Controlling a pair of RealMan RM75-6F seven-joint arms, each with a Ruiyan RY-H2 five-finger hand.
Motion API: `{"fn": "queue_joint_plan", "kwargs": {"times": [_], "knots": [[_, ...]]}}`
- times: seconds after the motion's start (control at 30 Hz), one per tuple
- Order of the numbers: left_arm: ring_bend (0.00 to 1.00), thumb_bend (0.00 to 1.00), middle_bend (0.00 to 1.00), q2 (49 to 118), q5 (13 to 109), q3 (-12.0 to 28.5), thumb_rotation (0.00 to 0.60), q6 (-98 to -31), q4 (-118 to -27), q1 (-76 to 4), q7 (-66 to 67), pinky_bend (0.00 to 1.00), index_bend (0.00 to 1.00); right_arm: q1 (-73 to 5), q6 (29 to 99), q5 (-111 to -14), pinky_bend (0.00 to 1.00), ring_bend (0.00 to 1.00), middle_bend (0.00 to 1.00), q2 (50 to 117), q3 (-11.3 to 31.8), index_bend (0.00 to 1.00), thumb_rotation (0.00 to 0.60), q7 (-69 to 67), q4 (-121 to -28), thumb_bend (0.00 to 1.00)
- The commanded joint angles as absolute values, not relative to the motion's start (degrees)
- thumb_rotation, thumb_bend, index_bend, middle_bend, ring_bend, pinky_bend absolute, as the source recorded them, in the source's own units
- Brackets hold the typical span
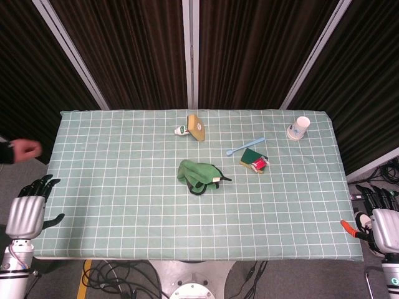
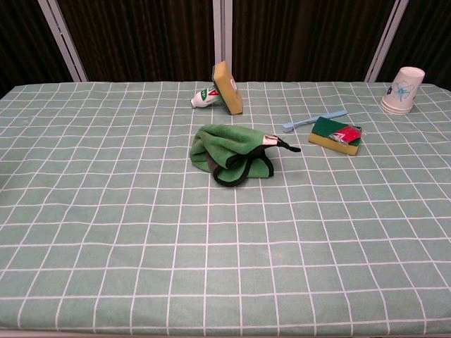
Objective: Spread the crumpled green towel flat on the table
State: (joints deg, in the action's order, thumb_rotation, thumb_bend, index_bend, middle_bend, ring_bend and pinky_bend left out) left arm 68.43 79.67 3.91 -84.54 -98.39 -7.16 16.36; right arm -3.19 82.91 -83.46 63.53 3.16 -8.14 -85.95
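Note:
The green towel [image 1: 199, 175] lies crumpled in a heap near the middle of the table, with a dark edge and a small tag on its right side; the chest view shows the towel [image 2: 231, 152] bunched and folded over itself. My left hand [image 1: 28, 212] hangs off the table's left front corner, fingers apart, holding nothing. My right hand [image 1: 381, 225] is off the right front corner, fingers apart and empty. Both hands are far from the towel, and neither appears in the chest view.
Behind the towel a tan sponge block [image 1: 197, 127] leans by a small white tube [image 1: 181, 131]. To the right lie a blue toothbrush [image 1: 245, 146], a green-yellow sponge [image 1: 253, 160] and a paper cup [image 1: 299, 128]. A person's hand [image 1: 24, 149] is at the left edge.

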Motion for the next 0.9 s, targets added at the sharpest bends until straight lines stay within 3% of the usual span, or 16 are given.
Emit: {"fn": "queue_joint_plan", "kwargs": {"times": [0.03,0.3,0.57,0.9], "knots": [[0.21,0.09,0.26,68.49,79.58,3.83,0.6,-84.33,-98.44,-7.18,16.48,0.28,0.26,-3.17,83.02,-83.52,0.05,0.05,0.14,63.63,3.22,0.13,0.51,-8.23,-85.86,0.09],[0.21,0.09,0.26,68.65,80.44,3.76,0.6,-84.75,-98.69,-7.13,16.57,0.28,0.26,-4.27,82.64,-85.0,0.05,0.05,0.14,63.98,3.66,0.22,0.508,-9.93,-86.24,0.1],[0.21,0.09,0.26,68.25,81.93,3.91,0.6,-85.61,-99.35,-7.17,16.3,0.28,0.26,-14.35,70.54,-87.08,0.05,0.05,0.14,64.17,5.8,0.3,0.536,-9.34,-89.49,0.09],[0.21,0.09,0.26,67.46,81.35,3.88,0.6,-86.02,-99.74,-6.43,15.51,0.28,0.26,-31.72,54.54,-87.4,0.05,0.05,0.14,78.55,10.23,0.32,0.557,-9.61,-77.93,0.09]]}}
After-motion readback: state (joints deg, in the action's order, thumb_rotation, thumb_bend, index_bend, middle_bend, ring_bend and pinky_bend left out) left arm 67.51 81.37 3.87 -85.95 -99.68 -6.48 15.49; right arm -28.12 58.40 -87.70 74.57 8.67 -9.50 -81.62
